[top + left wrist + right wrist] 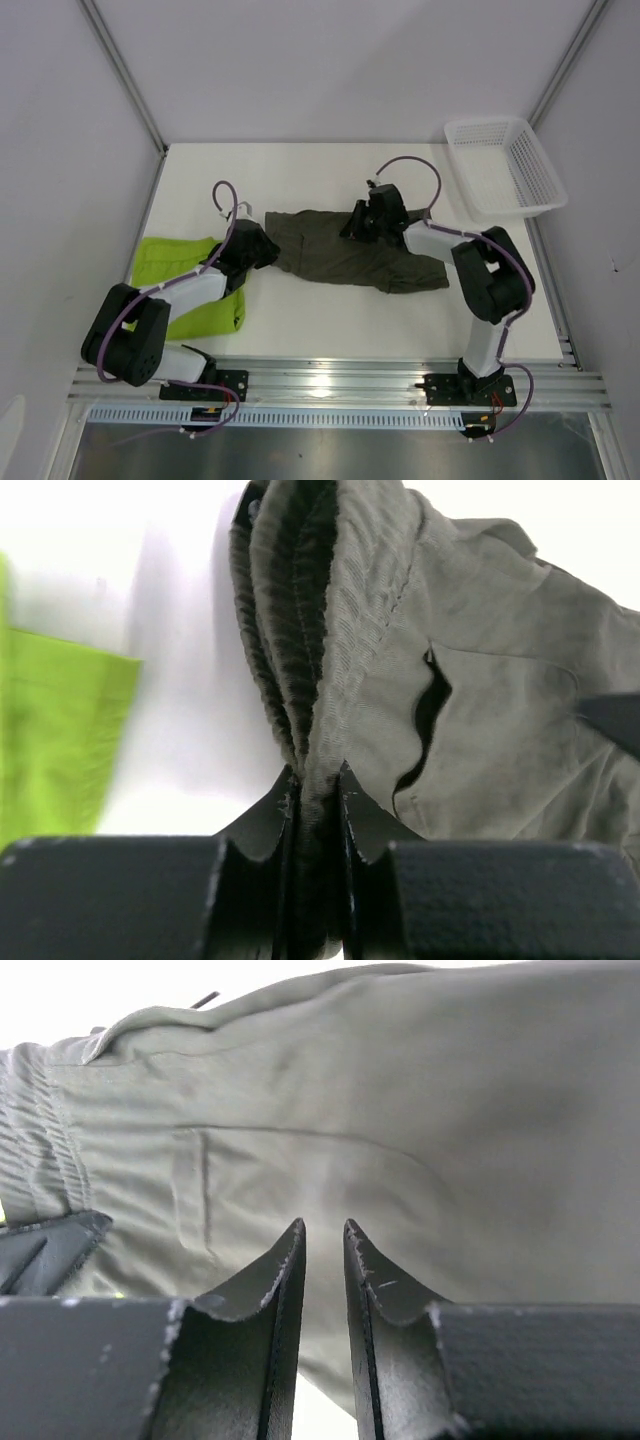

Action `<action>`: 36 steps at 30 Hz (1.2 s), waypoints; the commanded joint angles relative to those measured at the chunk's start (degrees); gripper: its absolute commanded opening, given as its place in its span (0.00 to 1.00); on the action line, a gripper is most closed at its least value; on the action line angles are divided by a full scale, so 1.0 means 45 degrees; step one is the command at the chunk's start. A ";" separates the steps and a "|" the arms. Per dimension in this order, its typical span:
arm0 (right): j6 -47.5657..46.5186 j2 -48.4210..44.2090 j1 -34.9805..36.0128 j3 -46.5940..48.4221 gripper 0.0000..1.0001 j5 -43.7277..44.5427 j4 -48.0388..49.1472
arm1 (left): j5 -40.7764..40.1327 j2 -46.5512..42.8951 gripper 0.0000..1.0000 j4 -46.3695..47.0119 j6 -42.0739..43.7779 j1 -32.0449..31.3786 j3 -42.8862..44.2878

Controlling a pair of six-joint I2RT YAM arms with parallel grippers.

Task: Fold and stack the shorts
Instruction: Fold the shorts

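The dark olive-grey shorts point(340, 252) lie spread across the middle of the table. My left gripper point(256, 246) is at their left end. In the left wrist view it point(318, 780) is shut on the bunched elastic waistband point(290, 630). My right gripper point(366, 220) is over the middle of the shorts. In the right wrist view its jaws point(322, 1225) stand nearly together, with olive cloth point(450, 1110) lying beyond them. The lime green shorts point(180, 280) lie flat at the left, partly under my left arm, and also show in the left wrist view point(50, 730).
A white mesh basket point(505, 165) stands at the back right corner. Metal frame posts rise at the back corners. A rail point(330, 380) runs along the near edge, where the arm bases sit.
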 commanded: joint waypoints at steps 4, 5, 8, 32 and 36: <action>-0.0175 -0.2071 -0.0714 -0.2153 0.20 0.0213 0.0323 | -0.1083 -0.1504 0.00 -0.2054 0.0959 0.0020 0.0875; -0.0116 -0.2033 -0.0675 -0.2311 0.19 0.0174 0.0421 | -0.1122 -0.1641 0.00 -0.2171 0.1037 0.0000 0.0973; 0.0195 -0.1682 -0.0423 -0.2721 0.15 0.0115 0.0967 | -0.1414 -0.1875 0.00 -0.2952 0.1389 -0.0097 0.1363; 0.2423 0.1385 0.3856 -0.1317 0.00 0.1952 0.1242 | -0.5106 -0.1506 0.10 -0.6177 0.5587 -0.4449 0.5407; 0.2560 0.1328 0.3857 -0.0887 0.00 0.1619 0.1126 | -0.5359 -0.1428 0.11 -0.5649 0.6408 -0.5115 0.5329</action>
